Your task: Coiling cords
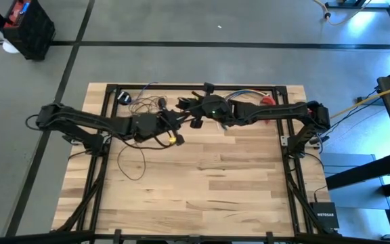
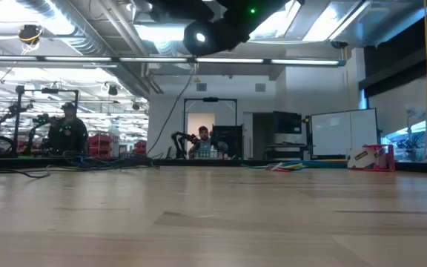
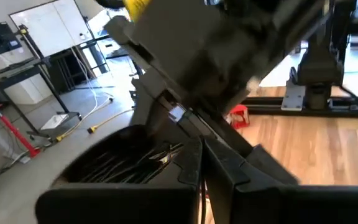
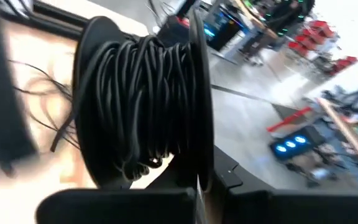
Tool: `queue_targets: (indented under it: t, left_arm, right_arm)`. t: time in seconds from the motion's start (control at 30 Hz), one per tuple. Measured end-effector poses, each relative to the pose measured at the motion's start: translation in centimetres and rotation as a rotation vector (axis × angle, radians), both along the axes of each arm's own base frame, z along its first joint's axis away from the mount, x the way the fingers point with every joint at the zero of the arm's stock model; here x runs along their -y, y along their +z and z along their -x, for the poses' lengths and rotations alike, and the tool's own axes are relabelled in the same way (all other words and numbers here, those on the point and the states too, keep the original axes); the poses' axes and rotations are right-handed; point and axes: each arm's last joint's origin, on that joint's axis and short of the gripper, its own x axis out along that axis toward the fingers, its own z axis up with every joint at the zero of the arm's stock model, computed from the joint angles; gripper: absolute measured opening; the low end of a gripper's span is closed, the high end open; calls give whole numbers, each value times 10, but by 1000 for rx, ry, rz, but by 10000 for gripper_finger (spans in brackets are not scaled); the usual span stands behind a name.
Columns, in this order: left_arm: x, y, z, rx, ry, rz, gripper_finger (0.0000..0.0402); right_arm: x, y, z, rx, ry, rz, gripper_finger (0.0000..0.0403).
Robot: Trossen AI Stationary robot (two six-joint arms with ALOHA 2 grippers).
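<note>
A black spool (image 4: 138,106) wound with dark cord hangs over the table's far middle, and my right gripper (image 4: 197,196) is shut on it. My left gripper (image 3: 202,186) is shut close beside the spool (image 3: 126,163), with a thin dark cord strand between its fingers. From there the cord (image 1: 131,160) drops in a loose loop onto the wood. More tangled loops (image 1: 147,103) and a small black puck (image 1: 124,98) lie at the far left. In the low view both grippers (image 2: 210,30) sit high up, and a strand (image 2: 170,111) slants down to the table. My left gripper pinches a thin dark strand (image 3: 201,200) between its shut fingers, which point nearly level toward the spool; I cannot tell how the strand runs past them. My right gripper pinches the thin rim of one spool flange (image 4: 197,177) between its two fingers. The spool is lifted clear of the table, its axis about level.
A bundle of multicoloured wires (image 1: 244,95) and a red object (image 1: 268,102) lie at the far right. A small yellow piece (image 1: 172,141) sits just below my left gripper. A black box (image 1: 325,215) rests off the table's near right corner. Bare wood covers the near half.
</note>
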Motion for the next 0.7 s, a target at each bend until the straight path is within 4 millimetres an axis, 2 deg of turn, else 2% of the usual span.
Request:
queue_targets:
  t: [0.13,0.23,0.43,0.7]
  left_arm:
    - [1,-10,-11,-24,-1,-33,5]
    - [0,-14,-14,-41,1,-45,5]
    - [1,-13,-14,-45,6,-61,5]
    - [-2,-12,-14,-51,6,-76,5]
  right_arm:
    - [-2,4,2,38,56,-62,3]
    - [-4,14,6,80,103,-110,3]
    - [-9,41,20,181,182,-179,3]
    - [-13,59,33,250,258,-243,3]
